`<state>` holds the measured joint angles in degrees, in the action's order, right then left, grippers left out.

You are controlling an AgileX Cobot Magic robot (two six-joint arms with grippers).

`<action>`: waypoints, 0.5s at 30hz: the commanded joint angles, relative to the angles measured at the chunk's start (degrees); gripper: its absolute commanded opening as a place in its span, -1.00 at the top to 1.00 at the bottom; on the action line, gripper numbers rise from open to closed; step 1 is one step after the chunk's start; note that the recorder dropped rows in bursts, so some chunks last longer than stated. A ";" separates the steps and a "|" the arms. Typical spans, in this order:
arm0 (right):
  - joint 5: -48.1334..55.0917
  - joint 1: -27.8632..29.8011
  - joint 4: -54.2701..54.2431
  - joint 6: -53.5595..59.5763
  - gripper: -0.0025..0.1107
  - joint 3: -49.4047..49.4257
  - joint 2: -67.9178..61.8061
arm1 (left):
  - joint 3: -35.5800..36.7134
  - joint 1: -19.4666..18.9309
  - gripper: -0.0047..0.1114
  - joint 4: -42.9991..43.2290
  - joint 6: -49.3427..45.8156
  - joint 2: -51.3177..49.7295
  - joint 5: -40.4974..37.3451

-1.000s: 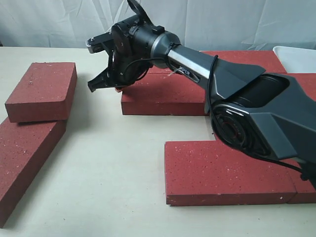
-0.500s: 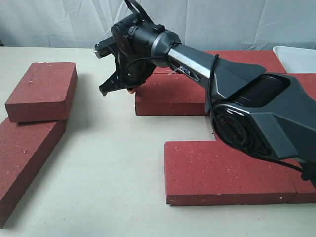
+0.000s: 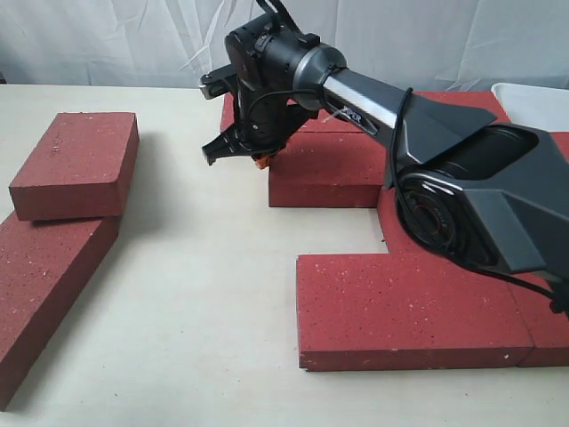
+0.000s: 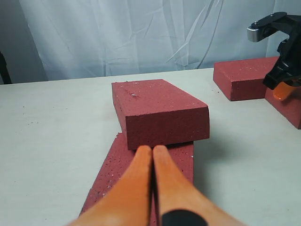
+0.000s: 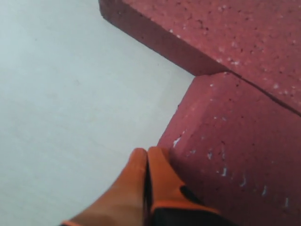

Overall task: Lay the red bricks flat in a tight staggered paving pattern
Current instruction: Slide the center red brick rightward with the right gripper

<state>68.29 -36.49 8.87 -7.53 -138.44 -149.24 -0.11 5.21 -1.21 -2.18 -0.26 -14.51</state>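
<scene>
Right gripper (image 3: 258,160), fingers closed on nothing, met the free end of a flat, dark red speckled paving brick (image 3: 331,167) beside its laid neighbours (image 3: 409,307); a square push along its length should close the joint without twisting. Left gripper (image 4: 153,153) likewise closed.

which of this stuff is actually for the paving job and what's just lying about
For the job: red bricks, including the stacked pair on the left; right gripper at the middle brick's corner.
Lying about: white tray, white curtain.
</scene>
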 commanded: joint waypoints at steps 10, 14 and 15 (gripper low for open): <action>1.67 1.89 5.98 -6.71 0.97 0.36 1.39 | 0.11 -0.17 0.92 0.07 0.25 0.26 0.84; 1.67 1.75 6.14 -7.71 0.97 0.36 2.60 | 0.11 -0.17 0.92 0.07 0.25 0.26 0.84; 1.67 1.63 6.14 -8.09 0.97 0.36 2.66 | 0.11 -0.17 0.92 0.07 0.25 0.26 0.84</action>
<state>69.68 -35.75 11.38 -14.89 -138.20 -148.00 -0.11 5.21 -1.21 -2.18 -0.26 -14.51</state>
